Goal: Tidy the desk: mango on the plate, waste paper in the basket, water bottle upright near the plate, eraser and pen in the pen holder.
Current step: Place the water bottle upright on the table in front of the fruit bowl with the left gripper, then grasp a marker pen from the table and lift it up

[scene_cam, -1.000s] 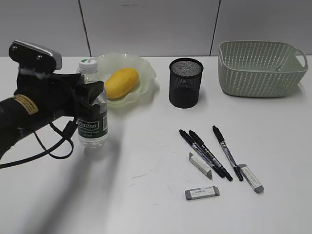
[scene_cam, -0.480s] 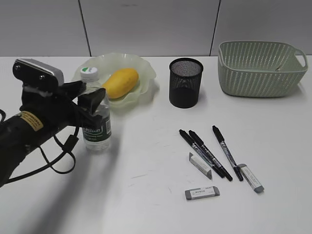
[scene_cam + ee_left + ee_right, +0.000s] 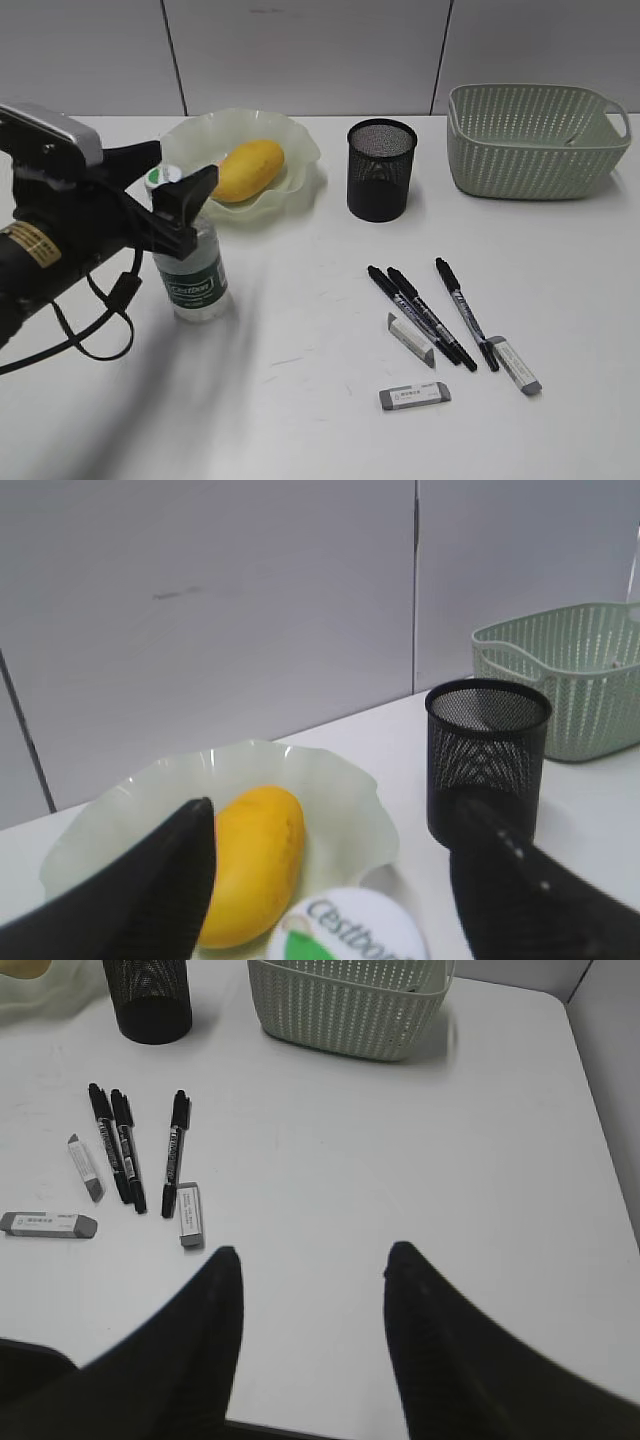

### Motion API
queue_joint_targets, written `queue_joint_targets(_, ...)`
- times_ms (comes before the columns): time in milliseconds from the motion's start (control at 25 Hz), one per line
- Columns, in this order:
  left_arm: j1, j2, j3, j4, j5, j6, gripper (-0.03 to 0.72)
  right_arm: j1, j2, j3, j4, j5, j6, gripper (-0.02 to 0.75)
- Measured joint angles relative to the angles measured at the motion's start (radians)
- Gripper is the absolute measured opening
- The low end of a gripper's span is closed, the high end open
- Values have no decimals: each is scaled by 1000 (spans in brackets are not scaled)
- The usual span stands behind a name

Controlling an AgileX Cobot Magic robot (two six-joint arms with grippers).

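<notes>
Bottle (image 3: 190, 265) stands upright on the white bench (image 3: 300, 420), at about 8 o'clock from the pale green plate (image 3: 300, 150) that holds the mango (image 3: 250, 170). The left end effector (image 3: 175, 195) sits around the bottle's cap, fingers apart on either side; in the left wrist view the cap (image 3: 348, 930) shows between the two dark fingers (image 3: 150, 890), with no visible contact. The bottle's long axis runs vertically, straight below that end effector. The right end effector (image 3: 310, 1290) is apart and empty, hovering over bare bench; three pens (image 3: 125, 1145) and three erasers (image 3: 190, 1213) lie at its 10 o'clock, so that arm is nearer them and the black pen holder (image 3: 381, 168). The basket (image 3: 535, 140) interior is mostly hidden; whether paper lies inside is hard to make out.
</notes>
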Motion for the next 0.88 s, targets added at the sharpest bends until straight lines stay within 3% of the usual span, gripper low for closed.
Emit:
queue_joint_targets(280, 0, -127, -4, -8, 75, -30, 555, 0, 0, 0, 0, 0, 0, 372)
queue_joint_targets(360, 0, -221, -44, -47, 298, -57, 531, 0, 0, 0, 0, 0, 0, 370)
queue_joint_targets(600, 1, -514, -266, -43, 1327, -77, 410, 0, 0, 0, 0, 0, 0, 368)
queue_joint_targets(760, 1, -721, -302, -8, 1751, -79, 375, 0, 0, 0, 0, 0, 0, 368)
queue_joint_targets(880, 1, -891, -278, 5, 1968, -108, 370, 0, 0, 0, 0, 0, 0, 367)
